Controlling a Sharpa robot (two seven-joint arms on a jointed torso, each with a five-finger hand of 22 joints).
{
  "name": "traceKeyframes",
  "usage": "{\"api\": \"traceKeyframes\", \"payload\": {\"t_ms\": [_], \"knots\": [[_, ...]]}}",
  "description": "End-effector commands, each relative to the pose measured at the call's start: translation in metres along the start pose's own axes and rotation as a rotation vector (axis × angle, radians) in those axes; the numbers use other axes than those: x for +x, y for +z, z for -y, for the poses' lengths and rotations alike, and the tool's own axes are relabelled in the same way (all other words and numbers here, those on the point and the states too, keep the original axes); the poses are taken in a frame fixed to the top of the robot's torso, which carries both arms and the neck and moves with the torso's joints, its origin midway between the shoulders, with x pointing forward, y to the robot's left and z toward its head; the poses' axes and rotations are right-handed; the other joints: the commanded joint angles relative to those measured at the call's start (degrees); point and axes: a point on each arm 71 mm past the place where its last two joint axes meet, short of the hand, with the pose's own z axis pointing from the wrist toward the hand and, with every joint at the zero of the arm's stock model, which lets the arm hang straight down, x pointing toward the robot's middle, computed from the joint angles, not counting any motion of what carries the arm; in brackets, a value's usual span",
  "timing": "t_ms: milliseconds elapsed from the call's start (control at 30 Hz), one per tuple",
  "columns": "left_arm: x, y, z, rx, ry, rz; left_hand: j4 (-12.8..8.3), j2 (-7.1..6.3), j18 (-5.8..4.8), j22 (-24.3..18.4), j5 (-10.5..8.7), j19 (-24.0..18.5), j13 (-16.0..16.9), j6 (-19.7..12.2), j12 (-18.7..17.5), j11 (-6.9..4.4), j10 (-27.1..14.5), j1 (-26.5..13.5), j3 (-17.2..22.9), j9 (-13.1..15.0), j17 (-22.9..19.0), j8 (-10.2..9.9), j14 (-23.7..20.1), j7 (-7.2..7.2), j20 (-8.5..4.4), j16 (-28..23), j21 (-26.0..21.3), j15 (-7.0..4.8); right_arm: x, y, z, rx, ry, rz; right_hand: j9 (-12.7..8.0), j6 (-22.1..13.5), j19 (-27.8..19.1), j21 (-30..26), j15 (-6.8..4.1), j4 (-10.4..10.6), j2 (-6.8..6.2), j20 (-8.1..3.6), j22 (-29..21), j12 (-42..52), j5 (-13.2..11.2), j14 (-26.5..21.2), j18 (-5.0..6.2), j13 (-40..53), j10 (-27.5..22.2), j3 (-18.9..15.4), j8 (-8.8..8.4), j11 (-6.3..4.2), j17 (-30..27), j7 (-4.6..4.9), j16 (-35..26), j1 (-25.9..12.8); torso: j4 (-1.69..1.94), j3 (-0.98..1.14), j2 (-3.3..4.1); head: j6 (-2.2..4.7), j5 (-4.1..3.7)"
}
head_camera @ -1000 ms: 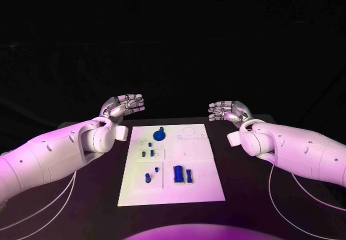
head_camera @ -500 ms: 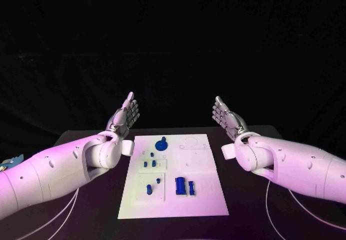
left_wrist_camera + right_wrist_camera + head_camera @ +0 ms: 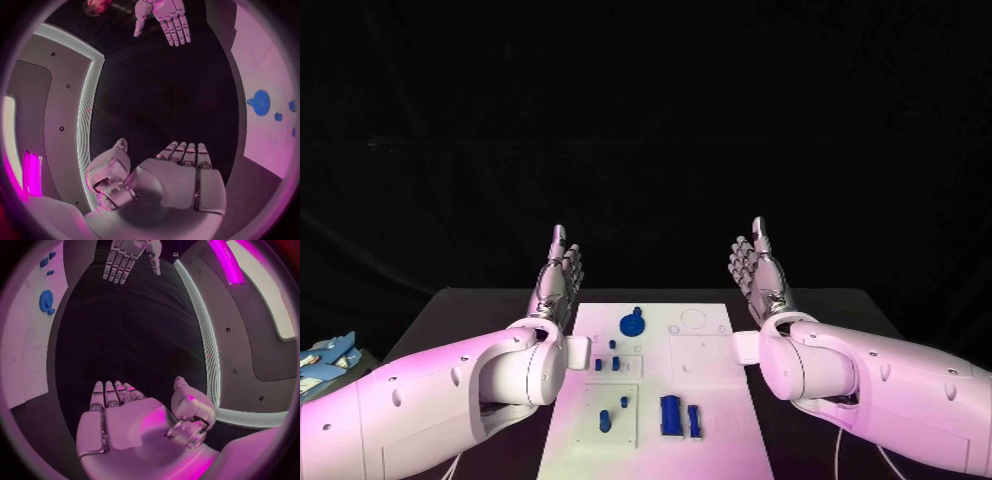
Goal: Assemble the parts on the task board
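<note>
The white task board (image 3: pixel 711 372) lies in the middle of the black table. On it are a round blue disc part (image 3: pixel 632 323), a few small blue pegs (image 3: pixel 606 364), a blue peg (image 3: pixel 604 420) lower down and two long blue blocks (image 3: pixel 681 416). My left hand (image 3: pixel 557 273) is raised above the board's far left corner, fingers straight and together, holding nothing. My right hand (image 3: pixel 759 272) is raised the same way above the far right corner, empty. The left wrist view shows my left hand (image 3: pixel 178 175), the right hand (image 3: pixel 164 19) and the disc part (image 3: pixel 260 102); the right wrist view shows my right hand (image 3: pixel 128 415), the left hand (image 3: pixel 128 256) and the disc part (image 3: pixel 46 301).
A pile of pale blue pieces (image 3: pixel 326 360) lies at the table's left edge. Bare black table runs on both sides of the board.
Both hands went from curled to flat with fingers straight and rose upward. The camera view has shifted, so the board sits lower in the picture.
</note>
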Motion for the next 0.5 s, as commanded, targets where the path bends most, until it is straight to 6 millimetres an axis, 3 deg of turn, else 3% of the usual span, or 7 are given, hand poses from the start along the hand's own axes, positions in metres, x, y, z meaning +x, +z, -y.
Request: {"api": "traceKeyframes", "payload": {"t_ms": [33, 500], "knots": [[-0.0019, -0.0029, 0.0047, 0.046, 0.057, 0.080, 0.0, 0.02, -0.75, -0.1, -0.20, -0.3, -0.1, -0.3, -0.2, 0.00, -0.4, -1.0, -0.4, -0.1, -0.1, -0.3, -0.4, 0.00, -0.11, -0.4, -0.3, -0.01, -0.0039, -0.0008, -0.0014, -0.017, -0.009, 0.061, -0.1, -0.2, -0.3, -0.3, 0.01, 0.0, 0.01, -0.01, -0.1, -0.2, -0.3, -0.3, -0.80, -0.1, -0.3, -0.2, -0.19, 0.00, -0.1, 0.00, -0.2, -0.4, 0.15, -0.01, 0.14, 0.18, 0.01], [-0.0018, -0.0030, 0.0047, 0.046, 0.057, 0.080, 0.0, 0.02, -0.75, -0.1, -0.20, -0.3, -0.1, -0.3, -0.2, 0.00, -0.4, -1.0, -0.4, -0.1, -0.1, -0.3, -0.4, 0.00, -0.11, -0.4, -0.3, -0.01, -0.0039, -0.0008, -0.0014, -0.017, -0.009, 0.061, -0.1, -0.2, -0.3, -0.3, 0.01, 0.0, 0.01, -0.01, -0.1, -0.2, -0.3, -0.3, -0.80, -0.1, -0.3, -0.2, -0.19, 0.00, -0.1, 0.00, -0.2, -0.4, 0.15, -0.01, 0.14, 0.18, 0.01]]}}
